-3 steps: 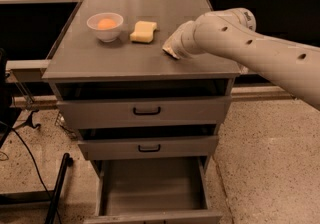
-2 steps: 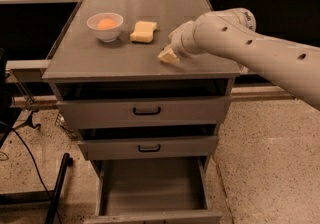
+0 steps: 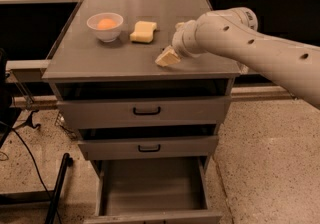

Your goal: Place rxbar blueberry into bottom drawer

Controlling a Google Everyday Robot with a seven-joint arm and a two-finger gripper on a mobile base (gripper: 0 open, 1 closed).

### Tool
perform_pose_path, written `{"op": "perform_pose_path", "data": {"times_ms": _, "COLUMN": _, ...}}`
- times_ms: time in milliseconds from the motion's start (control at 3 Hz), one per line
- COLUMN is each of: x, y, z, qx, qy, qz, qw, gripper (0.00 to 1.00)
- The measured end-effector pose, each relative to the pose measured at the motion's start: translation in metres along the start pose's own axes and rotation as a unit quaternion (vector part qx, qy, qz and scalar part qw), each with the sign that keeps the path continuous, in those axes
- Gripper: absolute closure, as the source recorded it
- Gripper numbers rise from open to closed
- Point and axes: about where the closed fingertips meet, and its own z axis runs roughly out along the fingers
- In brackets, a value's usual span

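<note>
The pincer [image 3: 168, 58] has slid slightly closer to the yellow sponge [image 3: 143, 31] and sits low on the tabletop [image 3: 100, 60] right of it; its jaws are apart. The rxbar blueberry is not visible, perhaps hidden under the pincer, so its look is unknown. This seems the pick-up step: next, a firm hold, then a carry to the bottom drawer [image 3: 150, 188], pulled out far below the sponge.

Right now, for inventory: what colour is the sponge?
Yellow sponge, camera view; gripper at the cabinet top.

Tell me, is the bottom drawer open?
Open: the bottom drawer is pulled out, grey inside showing. The gripper sits over the cabinet top.
</note>
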Motion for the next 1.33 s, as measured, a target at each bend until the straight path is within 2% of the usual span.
{"op": "perform_pose_path", "data": {"times_ms": 667, "x": -0.0003, "y": -0.0001, "z": 0.0009, "qx": 0.004, "qy": 0.001, "qz": 0.001, "qw": 1.0000, "gripper": 0.68}}
{"op": "perform_pose_path", "data": {"times_ms": 1000, "x": 0.0002, "y": -0.0006, "z": 0.0016, "qx": 0.005, "qy": 0.003, "qz": 0.001, "qw": 1.0000, "gripper": 0.67}}
{"op": "perform_pose_path", "data": {"times_ms": 1333, "x": 0.0008, "y": -0.0009, "z": 0.0019, "qx": 0.005, "qy": 0.004, "qz": 0.002, "qw": 1.0000, "gripper": 0.48}}
